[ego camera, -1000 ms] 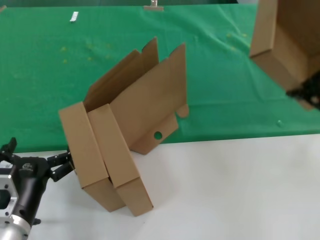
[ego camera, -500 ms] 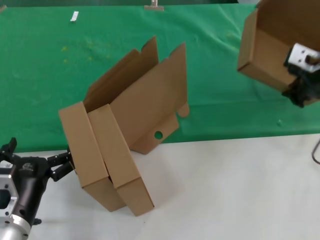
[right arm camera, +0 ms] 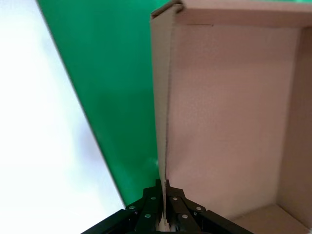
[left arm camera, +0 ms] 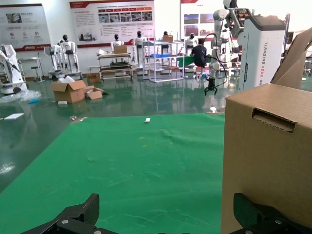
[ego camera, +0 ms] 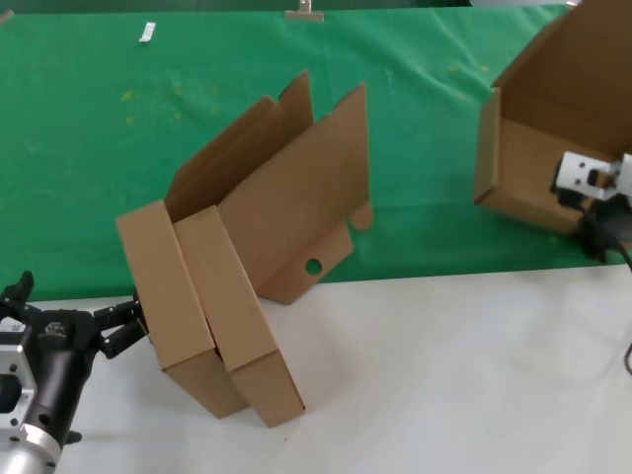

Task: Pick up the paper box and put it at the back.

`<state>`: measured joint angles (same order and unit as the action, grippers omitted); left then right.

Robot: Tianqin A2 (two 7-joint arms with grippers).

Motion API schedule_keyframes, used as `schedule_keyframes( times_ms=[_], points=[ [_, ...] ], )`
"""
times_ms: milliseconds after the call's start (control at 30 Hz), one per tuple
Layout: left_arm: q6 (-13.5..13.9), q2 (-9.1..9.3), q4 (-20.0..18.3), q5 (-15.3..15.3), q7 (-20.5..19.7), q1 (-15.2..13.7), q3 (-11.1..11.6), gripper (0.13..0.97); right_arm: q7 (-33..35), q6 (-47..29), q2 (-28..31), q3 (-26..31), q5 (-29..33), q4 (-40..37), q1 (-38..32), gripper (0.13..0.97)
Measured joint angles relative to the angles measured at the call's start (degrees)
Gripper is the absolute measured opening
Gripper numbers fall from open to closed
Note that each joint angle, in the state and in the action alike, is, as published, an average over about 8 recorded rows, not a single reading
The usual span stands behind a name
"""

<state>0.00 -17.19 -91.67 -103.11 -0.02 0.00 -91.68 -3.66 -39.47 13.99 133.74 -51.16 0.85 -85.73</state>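
My right gripper (ego camera: 591,207) is shut on the wall of an open brown paper box (ego camera: 553,128) at the far right, holding it tilted just over the green cloth (ego camera: 197,109). In the right wrist view the jaws (right arm camera: 163,195) pinch the box's thin cardboard wall (right arm camera: 161,107), with the box's inside (right arm camera: 229,117) beside it. Two more paper boxes (ego camera: 237,286) lean together at the cloth's front edge, lids up. My left gripper (ego camera: 123,326) is open, right beside the leftmost box (left arm camera: 268,161), one finger against its side.
The white tabletop (ego camera: 444,375) spreads across the front. A small white piece (ego camera: 146,34) and a tan clip (ego camera: 303,12) lie at the cloth's far edge.
My right gripper has brought its box down and toward the cloth's front right edge, tilting it. The left arm and the two leaning boxes have not moved.
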Motion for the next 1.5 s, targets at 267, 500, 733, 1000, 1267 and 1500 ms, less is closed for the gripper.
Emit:
schedule_keyframes(
  times_ms=[267, 500, 733, 1000, 1267, 1500],
  points=[
    [0.0, 0.0, 0.0, 0.0, 0.0, 0.0, 0.0, 0.966, -0.8, 0.8, 0.7, 2.4, 0.5, -0.6, 1.2, 0.157],
    [0.0, 0.0, 0.0, 0.0, 0.0, 0.0, 0.0, 0.966, -0.3, 1.1, 1.5, 3.7, 0.3, -0.6, 2.2, 0.2],
    [0.0, 0.0, 0.0, 0.0, 0.0, 0.0, 0.0, 0.966, 0.6, 1.9, 2.1, 4.8, 0.3, -0.7, 3.2, 0.277],
    [0.0, 0.0, 0.0, 0.0, 0.0, 0.0, 0.0, 0.966, 1.6, 2.0, 1.9, 4.8, -0.9, -0.7, 3.6, 0.34],
    [0.0, 0.0, 0.0, 0.0, 0.0, 0.0, 0.0, 0.966, 3.8, -1.3, 1.2, 3.2, -3.3, -0.6, 2.9, 0.526],
    [0.0, 0.0, 0.0, 0.0, 0.0, 0.0, 0.0, 0.966, 6.3, -5.8, 2.4, 2.4, -4.6, -0.5, -2.4, 0.681]
  ],
)
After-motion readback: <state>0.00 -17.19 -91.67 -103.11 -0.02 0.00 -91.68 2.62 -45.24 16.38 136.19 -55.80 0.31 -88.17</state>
